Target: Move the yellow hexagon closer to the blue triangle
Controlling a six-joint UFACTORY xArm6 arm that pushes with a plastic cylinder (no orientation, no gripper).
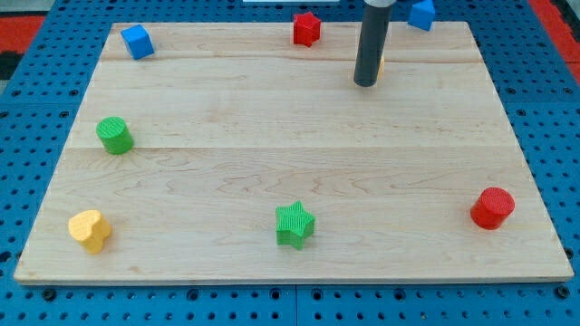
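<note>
My tip (pixel 366 83) rests on the wooden board near the view's top, right of centre. The yellow hexagon (pixel 381 63) is almost wholly hidden behind the rod; only a thin yellow sliver shows at the rod's right edge, so its shape cannot be made out. The blue triangle (pixel 421 14) lies at the board's top edge, up and to the right of my tip, partly cut off by the view's top. A short stretch of board separates the yellow sliver from the blue triangle.
A red star (pixel 306 28) lies at the top, left of the rod. A blue cube (pixel 137 42) is top left, a green cylinder (pixel 114 135) left, a yellow heart (pixel 90 230) bottom left, a green star (pixel 294 224) bottom centre, and a red cylinder (pixel 492 207) bottom right.
</note>
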